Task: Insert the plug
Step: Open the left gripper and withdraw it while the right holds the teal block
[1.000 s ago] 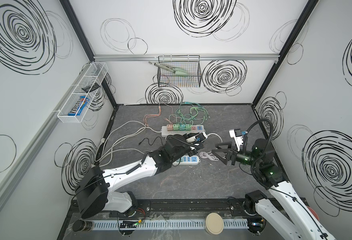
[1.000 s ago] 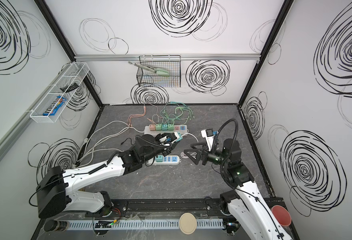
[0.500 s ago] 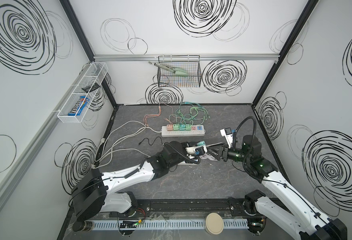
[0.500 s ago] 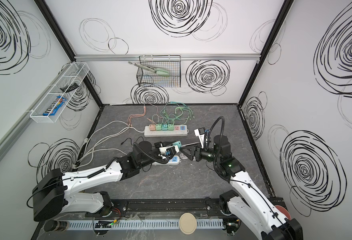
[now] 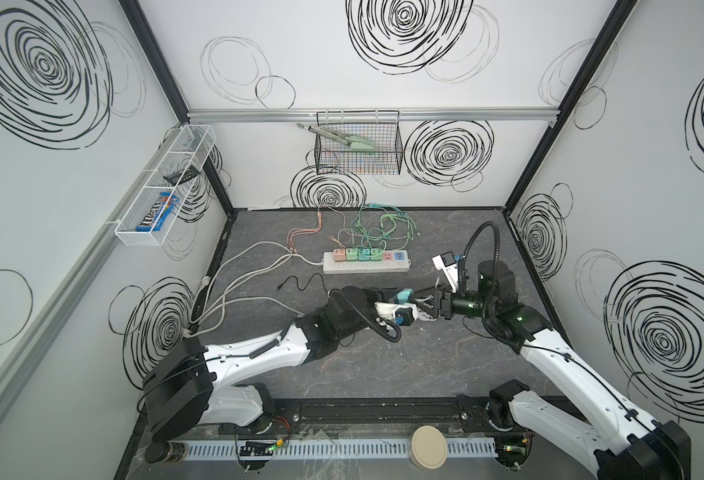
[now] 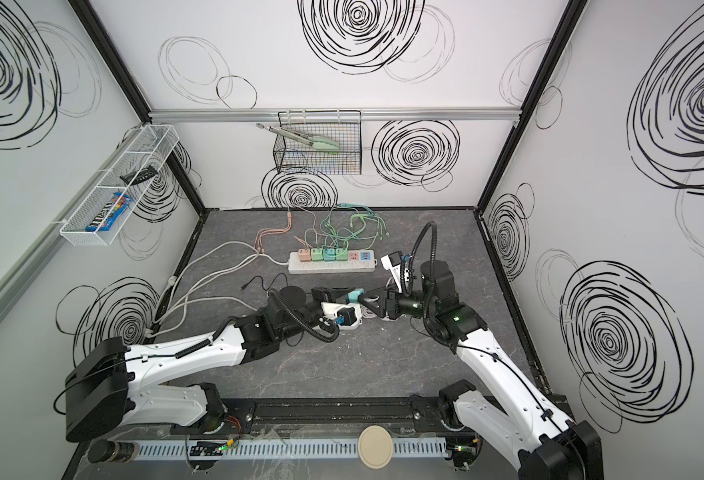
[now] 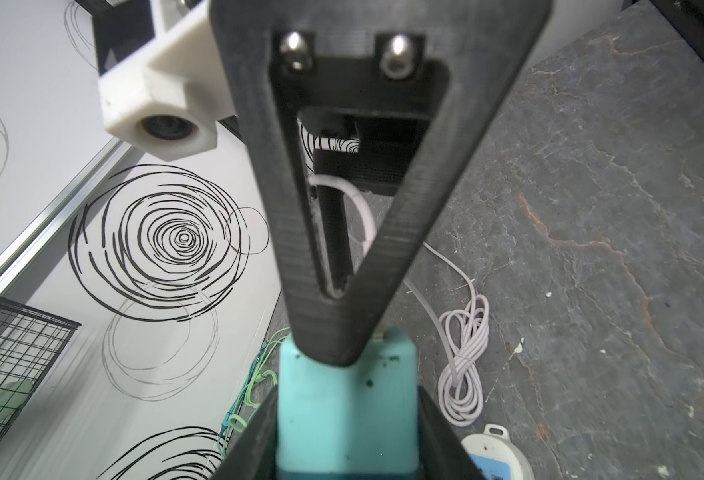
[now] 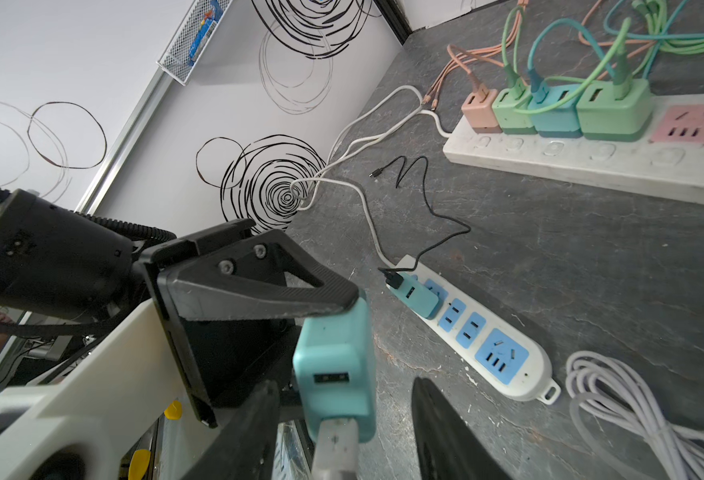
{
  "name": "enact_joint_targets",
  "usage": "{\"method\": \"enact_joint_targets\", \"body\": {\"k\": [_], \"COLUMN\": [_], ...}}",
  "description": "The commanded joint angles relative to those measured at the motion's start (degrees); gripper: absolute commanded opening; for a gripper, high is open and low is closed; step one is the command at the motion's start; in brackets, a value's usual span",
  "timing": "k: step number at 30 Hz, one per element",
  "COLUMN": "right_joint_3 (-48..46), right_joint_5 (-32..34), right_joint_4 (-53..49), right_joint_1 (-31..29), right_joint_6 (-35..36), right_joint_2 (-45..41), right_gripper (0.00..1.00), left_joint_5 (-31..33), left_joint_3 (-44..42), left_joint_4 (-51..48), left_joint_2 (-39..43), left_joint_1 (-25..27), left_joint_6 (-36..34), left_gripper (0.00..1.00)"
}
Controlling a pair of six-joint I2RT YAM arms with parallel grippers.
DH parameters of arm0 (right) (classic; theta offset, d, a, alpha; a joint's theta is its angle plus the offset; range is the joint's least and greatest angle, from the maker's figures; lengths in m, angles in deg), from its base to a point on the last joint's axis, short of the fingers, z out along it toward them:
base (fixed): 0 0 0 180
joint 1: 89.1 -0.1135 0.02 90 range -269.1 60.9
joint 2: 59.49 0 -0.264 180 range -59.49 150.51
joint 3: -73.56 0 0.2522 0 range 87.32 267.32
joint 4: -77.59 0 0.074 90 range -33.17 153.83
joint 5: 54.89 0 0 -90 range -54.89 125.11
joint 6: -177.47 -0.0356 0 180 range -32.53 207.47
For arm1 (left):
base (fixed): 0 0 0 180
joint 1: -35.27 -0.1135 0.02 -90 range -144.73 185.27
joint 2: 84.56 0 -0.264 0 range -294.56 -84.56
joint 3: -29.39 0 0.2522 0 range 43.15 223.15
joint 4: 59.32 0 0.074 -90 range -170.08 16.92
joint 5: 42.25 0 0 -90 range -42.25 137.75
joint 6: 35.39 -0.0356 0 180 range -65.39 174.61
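Note:
My left gripper (image 5: 400, 297) is shut on a teal charger block (image 5: 404, 296), held above the table floor in both top views (image 6: 354, 296). In the left wrist view the block (image 7: 346, 399) fills the space between my two fingers. A white USB plug (image 8: 335, 449) sits in the block's (image 8: 333, 353) lower port; the upper port is empty. My right gripper (image 8: 344, 384) faces the left one, its jaws apart on either side of the plug with a gap on each side. The plug's cable leads to a white coil (image 8: 616, 399) on the floor.
A small white power strip with blue sockets (image 8: 508, 374) lies beside the coil, with a teal charger and black cable in one socket. A long strip (image 5: 364, 266) carrying several chargers and tangled cables lies behind. A wire basket (image 5: 358, 149) hangs on the back wall.
My right gripper has moved left up to the left gripper and its jaws have narrowed. The left gripper has shifted slightly toward the front of the table with the teal block, away from the long strip.

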Motion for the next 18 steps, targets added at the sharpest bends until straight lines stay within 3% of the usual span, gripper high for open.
{"method": "enact_joint_targets", "body": {"k": [1, 13, 18], "right_joint_3": [3.9, 6.1, 6.9], "right_joint_5": [-0.7, -0.3, -0.7], "right_joint_4": [-3.3, -4.5, -7.9], "right_joint_1": [-0.6, -4.1, -4.3], "right_joint_6": [3.8, 5.5, 7.9], "right_joint_2": [1.0, 4.1, 4.2], "right_gripper": [0.53, 0.41, 0.40], "left_joint_5": [-0.7, -0.9, 0.0], "left_joint_3": [-0.1, 1.0, 1.2], "left_joint_4": [1.0, -0.5, -0.9], "left_joint_2": [1.4, 0.8, 0.7], "left_joint_1": [0.3, 0.5, 0.2], "left_joint_6": [-3.2, -4.1, -3.9], "left_gripper": [0.00, 0.00, 0.00]}}
